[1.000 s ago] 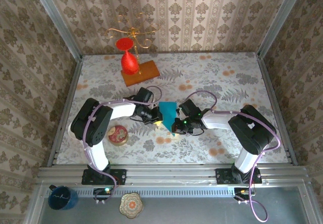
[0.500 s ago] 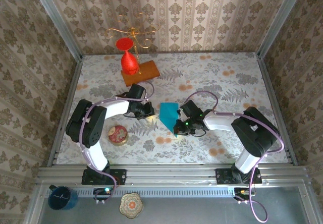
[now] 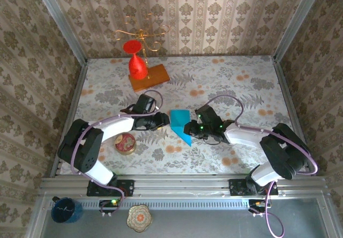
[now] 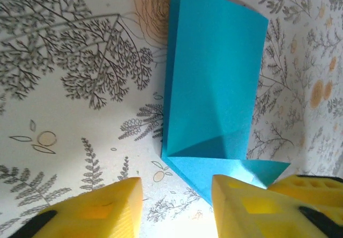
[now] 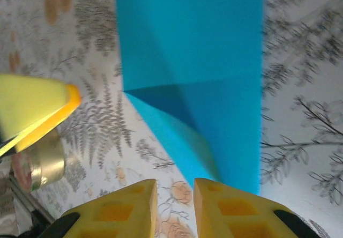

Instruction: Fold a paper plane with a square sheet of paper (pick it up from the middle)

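Observation:
The square sheet of paper [image 3: 180, 123], teal-blue, lies on the table folded lengthwise, with a triangular point at its near end. My left gripper [image 3: 164, 120] sits low just left of it, open. In the left wrist view the paper [image 4: 214, 77] lies ahead of my left gripper [image 4: 177, 206], bare table shows between the fingers [image 4: 96, 208], and the paper's corner reaches the right finger. My right gripper [image 3: 188, 128] is at the paper's right edge, slightly open. In the right wrist view the paper [image 5: 193, 61] ends just ahead of my right gripper [image 5: 174, 208], with nothing between the fingertips.
A red glass [image 3: 137, 62] stands on an orange wooden block [image 3: 150, 77] at the back left, before a gold wire stand [image 3: 141, 34]. A round tin [image 3: 125, 143] sits near the left arm. A blue mug [image 3: 66, 210] and a patterned disc [image 3: 139, 217] rest on the near ledge.
Both grippers have opened and let go of the paper, which now lies on the table. Both arms have drawn back outward and risen.

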Tool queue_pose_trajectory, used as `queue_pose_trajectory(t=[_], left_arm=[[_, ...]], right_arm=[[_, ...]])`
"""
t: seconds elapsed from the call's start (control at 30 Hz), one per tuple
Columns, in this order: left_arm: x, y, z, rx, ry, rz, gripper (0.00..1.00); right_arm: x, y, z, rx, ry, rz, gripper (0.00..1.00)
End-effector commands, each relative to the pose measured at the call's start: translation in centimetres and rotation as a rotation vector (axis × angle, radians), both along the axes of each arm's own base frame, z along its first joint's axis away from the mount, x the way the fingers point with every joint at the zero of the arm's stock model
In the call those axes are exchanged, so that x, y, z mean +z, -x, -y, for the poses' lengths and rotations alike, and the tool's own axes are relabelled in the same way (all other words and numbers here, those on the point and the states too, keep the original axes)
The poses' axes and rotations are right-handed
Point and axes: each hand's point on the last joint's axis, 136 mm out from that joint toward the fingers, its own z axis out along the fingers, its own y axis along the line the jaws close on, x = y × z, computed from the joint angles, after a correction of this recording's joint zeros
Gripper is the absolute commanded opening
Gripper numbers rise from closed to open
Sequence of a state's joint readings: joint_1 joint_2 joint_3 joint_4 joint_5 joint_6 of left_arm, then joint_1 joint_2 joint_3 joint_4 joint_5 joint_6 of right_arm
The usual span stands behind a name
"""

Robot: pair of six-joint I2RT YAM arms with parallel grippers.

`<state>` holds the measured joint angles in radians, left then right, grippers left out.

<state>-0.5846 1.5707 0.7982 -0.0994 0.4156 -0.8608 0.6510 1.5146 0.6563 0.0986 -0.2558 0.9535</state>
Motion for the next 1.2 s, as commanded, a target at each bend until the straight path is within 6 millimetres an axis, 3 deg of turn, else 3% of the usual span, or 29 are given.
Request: queue_pose_trajectory(t=[0.0, 0.27, 0.77, 1.17], left_arm=[[0.5, 0.2, 1.4, 0.003, 0.075, -0.034, 0.44], [-0.5, 0.7, 2.8, -0.027, 0.115, -0.098, 0.5], [0.5, 0.7, 6.1, -0.197, 0.253, -0.082, 0.52], [-0.1, -0.1, 5.6, -0.284, 0.309, -0.047, 0.43]], right_arm=[[-1.1, -0.9, 0.4, -0.103, 0.007, -0.018, 0.27], [-1.9, -1.0, 1.2, -0.133, 0.018, -0.022, 0.28], [-1.9, -0.8, 2.0, -0.143, 0.003, -0.013, 0.27], [-2.8, -0.7, 2.4, -0.133, 0.036, -0.041, 0.24]])
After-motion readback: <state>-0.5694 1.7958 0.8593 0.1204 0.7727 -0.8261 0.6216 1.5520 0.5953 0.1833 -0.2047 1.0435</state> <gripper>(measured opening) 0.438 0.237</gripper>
